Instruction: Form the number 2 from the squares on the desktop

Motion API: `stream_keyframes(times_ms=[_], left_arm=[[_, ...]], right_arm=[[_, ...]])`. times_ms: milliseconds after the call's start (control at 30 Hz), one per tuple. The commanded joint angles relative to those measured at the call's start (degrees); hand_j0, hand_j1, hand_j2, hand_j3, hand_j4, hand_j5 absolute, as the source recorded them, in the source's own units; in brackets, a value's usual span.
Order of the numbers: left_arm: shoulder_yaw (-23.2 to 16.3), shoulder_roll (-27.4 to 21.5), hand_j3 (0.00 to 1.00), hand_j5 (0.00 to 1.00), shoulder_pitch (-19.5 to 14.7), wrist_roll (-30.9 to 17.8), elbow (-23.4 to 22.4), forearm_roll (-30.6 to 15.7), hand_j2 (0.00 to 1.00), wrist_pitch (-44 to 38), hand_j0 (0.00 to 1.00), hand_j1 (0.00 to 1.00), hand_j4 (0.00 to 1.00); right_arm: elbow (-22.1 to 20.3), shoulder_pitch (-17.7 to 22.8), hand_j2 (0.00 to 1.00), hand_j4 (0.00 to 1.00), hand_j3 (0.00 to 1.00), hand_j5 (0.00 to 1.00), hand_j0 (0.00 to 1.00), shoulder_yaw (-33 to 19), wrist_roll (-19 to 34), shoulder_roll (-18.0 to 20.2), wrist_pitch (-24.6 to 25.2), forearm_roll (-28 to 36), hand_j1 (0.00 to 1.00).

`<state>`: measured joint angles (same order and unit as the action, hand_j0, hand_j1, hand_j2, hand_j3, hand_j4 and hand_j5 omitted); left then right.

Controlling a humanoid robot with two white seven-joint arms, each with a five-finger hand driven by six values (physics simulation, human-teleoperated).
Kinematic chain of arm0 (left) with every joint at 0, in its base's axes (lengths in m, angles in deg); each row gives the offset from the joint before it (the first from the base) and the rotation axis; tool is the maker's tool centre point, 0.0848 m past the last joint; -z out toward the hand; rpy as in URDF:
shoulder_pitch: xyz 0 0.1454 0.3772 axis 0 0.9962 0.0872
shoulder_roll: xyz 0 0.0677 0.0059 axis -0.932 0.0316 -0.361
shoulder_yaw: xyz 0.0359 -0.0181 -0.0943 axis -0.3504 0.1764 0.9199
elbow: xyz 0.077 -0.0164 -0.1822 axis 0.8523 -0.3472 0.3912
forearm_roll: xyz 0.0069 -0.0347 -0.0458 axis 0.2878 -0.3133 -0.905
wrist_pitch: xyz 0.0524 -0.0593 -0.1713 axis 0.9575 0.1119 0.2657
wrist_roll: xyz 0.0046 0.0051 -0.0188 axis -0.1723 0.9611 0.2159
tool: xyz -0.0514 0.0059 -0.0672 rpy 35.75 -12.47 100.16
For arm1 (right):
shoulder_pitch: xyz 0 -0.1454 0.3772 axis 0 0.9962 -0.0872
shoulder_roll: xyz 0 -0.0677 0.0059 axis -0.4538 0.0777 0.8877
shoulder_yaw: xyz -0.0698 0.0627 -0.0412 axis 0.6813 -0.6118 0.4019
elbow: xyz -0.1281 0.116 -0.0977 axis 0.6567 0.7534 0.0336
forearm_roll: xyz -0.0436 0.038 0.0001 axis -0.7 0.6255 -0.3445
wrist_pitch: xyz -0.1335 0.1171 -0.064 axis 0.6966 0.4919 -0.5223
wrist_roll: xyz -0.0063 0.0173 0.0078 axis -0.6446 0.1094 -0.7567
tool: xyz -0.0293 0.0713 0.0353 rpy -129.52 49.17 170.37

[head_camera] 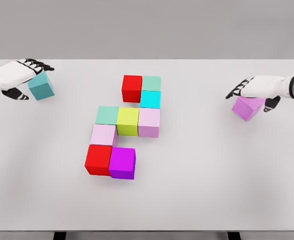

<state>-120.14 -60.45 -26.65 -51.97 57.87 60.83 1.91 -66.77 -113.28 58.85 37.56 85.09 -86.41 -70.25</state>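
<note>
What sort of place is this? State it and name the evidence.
Likely a simulated tabletop test scene, not a real room: a plain white table against a blank grey backdrop, flat-coloured cubes such as the yellow-green cube, and a rendered white left hand.

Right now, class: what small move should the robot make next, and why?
Probably carry the purple block under the right hand to the gap right of the magenta block: the 2's bottom row looks one short.
</note>
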Motion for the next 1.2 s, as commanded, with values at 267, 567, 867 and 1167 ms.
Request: stream_keyframes(times_ms=[267,567,867,1167], left_arm=[[-0.26,0.62,1.0,1.0,-0.97,-0.28,-2.44,0.43,1.0,-0.01,1.0,1.0,1.0],[-0.35,2.64,1.0,1.0,-2.72,-0.72,-7.1,2.27,1.0,-0.01,1.0,1.0,1.0],[-0.35,4.58,1.0,1.0,-4.83,-1.07,-8.06,7.72,1.0,-0.01,1.0,1.0,1.0],[-0.35,6.42,1.0,1.0,-5.19,-1.07,-9.73,8.95,1.0,-0.01,1.0,1.0,1.0]], right_arm=[[1.88,-0.09,0.76,0.76,0.76,0.76,0.76,0.02,-0.02,-1.37,0.13,-1.2,0.76],[1.17,-0.18,0.57,0.57,0.57,0.57,0.57,-0.16,-0.02,-1.46,0.13,-1.03,0.57],[-8.58,-0.44,0.57,0.57,0.57,0.57,0.57,-0.95,-0.02,2.76,0.13,-0.24,0.57],[-22.73,1.93,0.57,0.57,0.57,0.57,0.57,-0.25,-0.02,7.24,0.13,0.37,0.57]])
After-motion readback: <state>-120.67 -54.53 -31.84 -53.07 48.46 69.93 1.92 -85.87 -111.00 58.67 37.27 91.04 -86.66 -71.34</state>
